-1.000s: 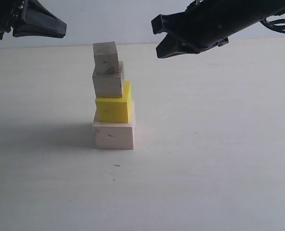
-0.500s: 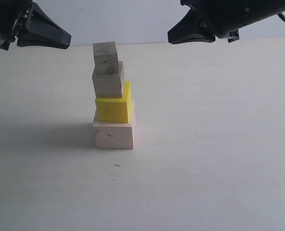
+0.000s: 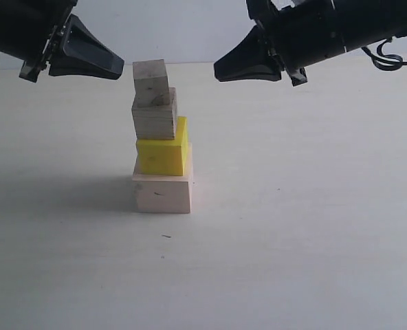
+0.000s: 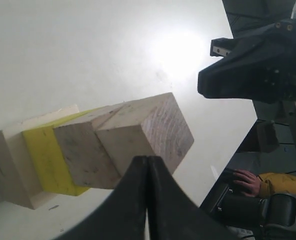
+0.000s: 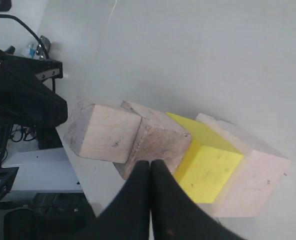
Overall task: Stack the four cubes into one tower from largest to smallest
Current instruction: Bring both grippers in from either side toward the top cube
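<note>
Left gripper [image 3: 122, 71]: jaws pressed together, nothing between them. Its tip points at the small wood cube [image 3: 151, 82] from the left of the exterior view, at that cube's height, with a narrow gap showing between tip and cube. Right gripper [image 3: 217, 71]: jaws likewise together and empty, tip aimed at the same cube from the right, farther off than the left one. Tower [image 3: 155, 130] stands free on the white table [image 3: 293, 206], left of centre in the exterior view. Order from the bottom: large pale wood cube [image 3: 162, 194], yellow cube [image 3: 162, 157], medium wood cube [image 3: 154, 120], small wood cube as cap. Medium cube sits toward the left of the yellow one, leaving a strip of yellow top bare on the right. Cap is slightly twisted.
</note>
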`<state>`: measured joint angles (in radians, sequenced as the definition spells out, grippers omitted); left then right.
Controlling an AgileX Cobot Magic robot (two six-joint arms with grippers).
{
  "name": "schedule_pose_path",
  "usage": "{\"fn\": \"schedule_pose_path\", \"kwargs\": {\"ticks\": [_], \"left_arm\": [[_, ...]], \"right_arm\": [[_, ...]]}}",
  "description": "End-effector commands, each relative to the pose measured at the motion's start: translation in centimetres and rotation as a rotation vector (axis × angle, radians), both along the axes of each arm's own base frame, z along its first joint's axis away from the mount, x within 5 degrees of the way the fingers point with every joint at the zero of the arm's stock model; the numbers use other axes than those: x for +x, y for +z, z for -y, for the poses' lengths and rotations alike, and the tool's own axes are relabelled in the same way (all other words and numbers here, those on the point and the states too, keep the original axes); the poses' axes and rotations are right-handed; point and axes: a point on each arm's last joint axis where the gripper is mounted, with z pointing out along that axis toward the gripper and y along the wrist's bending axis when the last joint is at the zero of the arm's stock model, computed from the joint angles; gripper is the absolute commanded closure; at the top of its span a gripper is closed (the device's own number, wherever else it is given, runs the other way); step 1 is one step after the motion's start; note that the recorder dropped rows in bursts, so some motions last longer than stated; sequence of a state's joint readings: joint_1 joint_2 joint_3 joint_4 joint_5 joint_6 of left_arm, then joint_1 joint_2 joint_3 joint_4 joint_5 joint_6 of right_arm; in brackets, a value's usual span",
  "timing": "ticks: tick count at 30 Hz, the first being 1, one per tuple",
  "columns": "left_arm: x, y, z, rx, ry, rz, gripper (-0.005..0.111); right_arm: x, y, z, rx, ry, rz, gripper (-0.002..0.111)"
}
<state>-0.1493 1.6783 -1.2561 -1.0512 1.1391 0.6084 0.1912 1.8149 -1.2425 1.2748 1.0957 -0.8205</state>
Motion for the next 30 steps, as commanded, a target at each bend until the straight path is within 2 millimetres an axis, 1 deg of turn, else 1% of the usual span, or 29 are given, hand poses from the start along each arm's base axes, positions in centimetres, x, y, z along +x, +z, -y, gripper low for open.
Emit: {"fn": "schedule_pose_path", "kwargs": {"ticks": [1,7,12,15,19,28,30], "left_arm": [[0.2,-0.1,0.1,-0.010,0.011,-0.007,0.107],[0.2,-0.1,0.2,-0.012,0.012,-0.006,0.107],[0.2,-0.1,0.2,-0.011,0.013,-0.005,0.107],[0.2,-0.1,0.1,-0.011,0.014,-0.004,0.107],[0.3,-0.2,0.2,-0.010,0.017,-0.006,0.107],[0.9,-1.4,0.3,-0.006,0.014,-0.020,0.107],[1.0,-1.6,0.2,-0.004,0.016,-0.018,0.107]], "right_arm": [[-0.2,0.1,0.0,0.032,0.011,-0.001,0.108],[-0.5,0.3,-0.1,0.072,0.039,-0.006,0.108],[-1.1,0.3,-1.7,0.067,0.076,0.003,0.108],[-1.2,0.2,-2.3,0.055,0.080,0.013,0.108],[-1.2,0.1,-2.3,0.048,0.075,0.017,0.108],[-1.2,0.1,-2.3,0.047,0.076,0.017,0.108],[-1.1,-0.1,-2.2,0.023,0.069,0.022,0.108]]}}
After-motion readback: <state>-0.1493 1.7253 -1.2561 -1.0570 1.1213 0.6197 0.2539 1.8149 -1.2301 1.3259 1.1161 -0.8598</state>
